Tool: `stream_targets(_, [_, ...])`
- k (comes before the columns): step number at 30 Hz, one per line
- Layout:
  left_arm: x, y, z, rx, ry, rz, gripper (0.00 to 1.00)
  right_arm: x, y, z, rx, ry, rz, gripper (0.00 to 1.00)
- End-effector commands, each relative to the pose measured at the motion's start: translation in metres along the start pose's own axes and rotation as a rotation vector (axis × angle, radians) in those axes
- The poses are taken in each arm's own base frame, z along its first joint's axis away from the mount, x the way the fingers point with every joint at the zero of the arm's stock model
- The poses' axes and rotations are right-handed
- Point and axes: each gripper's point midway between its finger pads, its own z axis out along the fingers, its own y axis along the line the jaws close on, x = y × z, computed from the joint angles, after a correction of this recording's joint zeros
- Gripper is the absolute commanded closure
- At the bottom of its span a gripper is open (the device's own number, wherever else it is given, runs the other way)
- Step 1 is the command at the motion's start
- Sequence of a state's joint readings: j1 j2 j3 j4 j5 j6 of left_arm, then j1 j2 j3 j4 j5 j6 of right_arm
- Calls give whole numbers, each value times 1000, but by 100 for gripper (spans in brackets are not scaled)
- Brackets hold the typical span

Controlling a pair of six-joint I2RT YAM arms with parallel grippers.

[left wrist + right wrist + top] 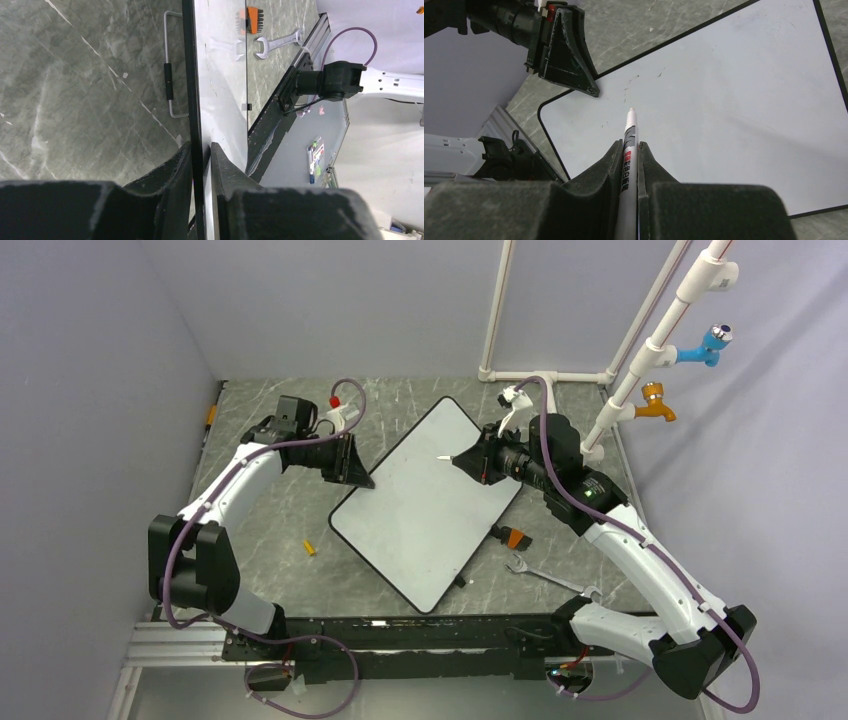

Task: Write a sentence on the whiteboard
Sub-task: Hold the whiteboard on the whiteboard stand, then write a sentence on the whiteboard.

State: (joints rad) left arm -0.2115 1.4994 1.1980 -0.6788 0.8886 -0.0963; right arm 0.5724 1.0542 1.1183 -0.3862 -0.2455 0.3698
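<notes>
Two grasps: whiteboard (420, 520) rim, marker (630, 125).

Odds and ends on the grey marbled worktop (260, 530)
A silver open-end wrench (550, 578) lies front right, with a black-and-orange bit holder (513, 537) near it, not touching. A small orange piece (310, 547) lies alone on the left. White pipes (497, 310) rise at the back right, carrying a blue tap (712, 343) and an orange tap (655, 405).
</notes>
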Motion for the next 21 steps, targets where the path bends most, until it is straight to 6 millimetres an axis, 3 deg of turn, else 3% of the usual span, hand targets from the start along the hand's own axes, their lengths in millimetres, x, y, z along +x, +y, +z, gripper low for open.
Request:
stream_targets(1, [0, -7, 1, 32, 7, 23, 80, -15, 9, -2, -39, -59, -19, 100])
stream_targets(4, [0, -8, 2, 31, 11, 27, 85, -12, 9, -1, -48, -53, -23, 100])
stream_targets(8, [-1, -10, 1, 25, 13, 43, 100, -5, 16, -1, -102, -47, -39, 100])
stream_targets(21, [-9, -15, -6, -33, -21, 84, 100, 30, 37, 3, -307, 35, -73, 100])
